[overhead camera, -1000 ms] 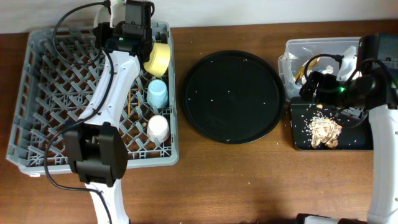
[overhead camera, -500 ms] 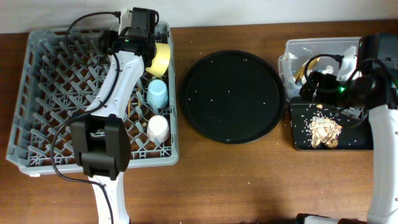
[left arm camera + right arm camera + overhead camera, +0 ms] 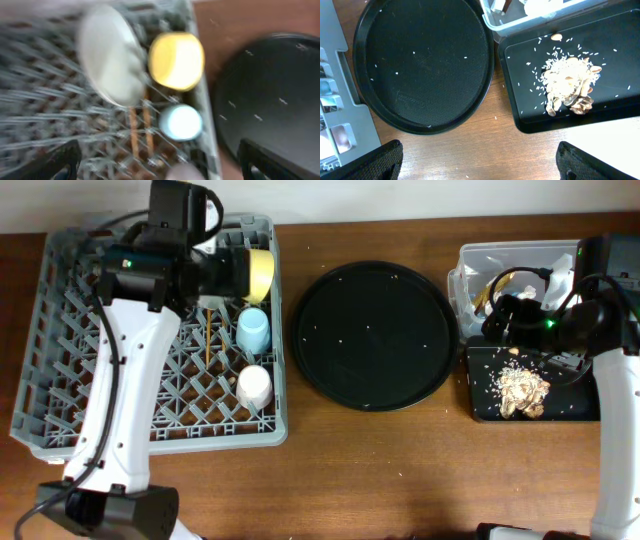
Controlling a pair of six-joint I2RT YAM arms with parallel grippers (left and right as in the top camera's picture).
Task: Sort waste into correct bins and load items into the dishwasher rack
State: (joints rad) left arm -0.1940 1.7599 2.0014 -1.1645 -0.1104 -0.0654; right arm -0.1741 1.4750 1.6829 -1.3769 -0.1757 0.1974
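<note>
The grey dishwasher rack (image 3: 60, 380) holds a yellow bowl (image 3: 260, 272), a light blue cup (image 3: 252, 330), a pink-white cup (image 3: 254, 386) and wooden chopsticks (image 3: 208, 340). In the blurred left wrist view a pale grey plate (image 3: 107, 60) stands on edge beside the bowl (image 3: 176, 60). My left gripper (image 3: 160, 167) hangs open above them, holding nothing. My right gripper (image 3: 482, 162) is open by the clear tub and the black rectangular tray (image 3: 520, 75) with food scraps (image 3: 567, 82). The clear tub (image 3: 468, 260) holds tissue (image 3: 555, 265) and a gold-brown wrapper (image 3: 492, 288).
A round black tray (image 3: 372, 335), dotted with a few rice grains, lies between the rack and the bins. Bare wooden table runs along the front edge. The left arm stretches across the rack's left half.
My left gripper has opened from shut, and its arm has swung left and away from the rack's back right corner. The plate stays standing in the rack. The right arm has not moved.
</note>
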